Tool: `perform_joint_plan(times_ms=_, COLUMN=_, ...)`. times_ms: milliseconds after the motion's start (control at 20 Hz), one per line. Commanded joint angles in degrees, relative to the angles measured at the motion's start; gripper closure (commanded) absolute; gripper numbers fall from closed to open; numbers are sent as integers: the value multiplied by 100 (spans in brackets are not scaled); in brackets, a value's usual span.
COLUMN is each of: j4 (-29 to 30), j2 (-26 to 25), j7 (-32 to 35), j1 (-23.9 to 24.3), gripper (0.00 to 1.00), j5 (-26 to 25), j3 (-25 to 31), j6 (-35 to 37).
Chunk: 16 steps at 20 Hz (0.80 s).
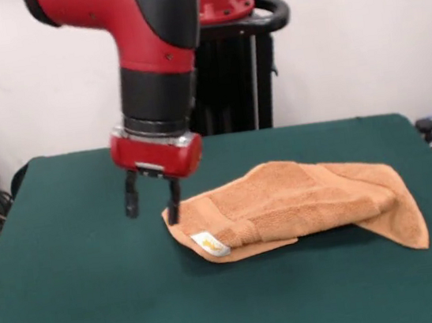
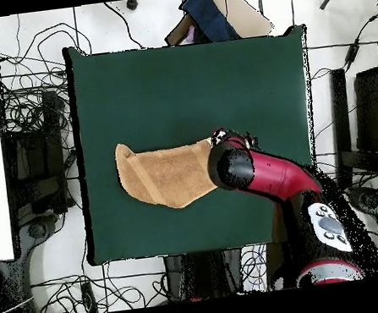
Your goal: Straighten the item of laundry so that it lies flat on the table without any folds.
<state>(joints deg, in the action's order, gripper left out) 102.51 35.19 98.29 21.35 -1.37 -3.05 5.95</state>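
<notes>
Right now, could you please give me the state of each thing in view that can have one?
Towel: folded over on itself, rumpled, not flat; white tag showing at its corner nearest the hand.
Hand: open, fingers pointing down, at the towel's tagged corner, one finger at the towel's edge; nothing held.
Arm: reaching out over the table, hiding one end of the towel from overhead.
Table: bears only the towel.

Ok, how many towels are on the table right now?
1. The orange towel lies folded over itself on the green table, right of centre in the front view, its tagged corner beside the open gripper. Nothing shows under its folds.
</notes>
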Motion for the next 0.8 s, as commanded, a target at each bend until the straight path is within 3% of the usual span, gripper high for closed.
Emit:
perform_joint_plan(times_ms=50, j4=642, j2=-55, j7=1218, j1=-363, gripper=0, j5=346, j3=592, j6=456)
perform_joint_plan(times_ms=400, j4=678, j2=19, j7=1138, j1=-478, gripper=0, j5=492, j3=606, j6=633)
perform_joint_plan(times_ms=800, j4=62, j2=-1215, j7=720, j1=-189, gripper=0, j5=280, j3=584, j6=352)
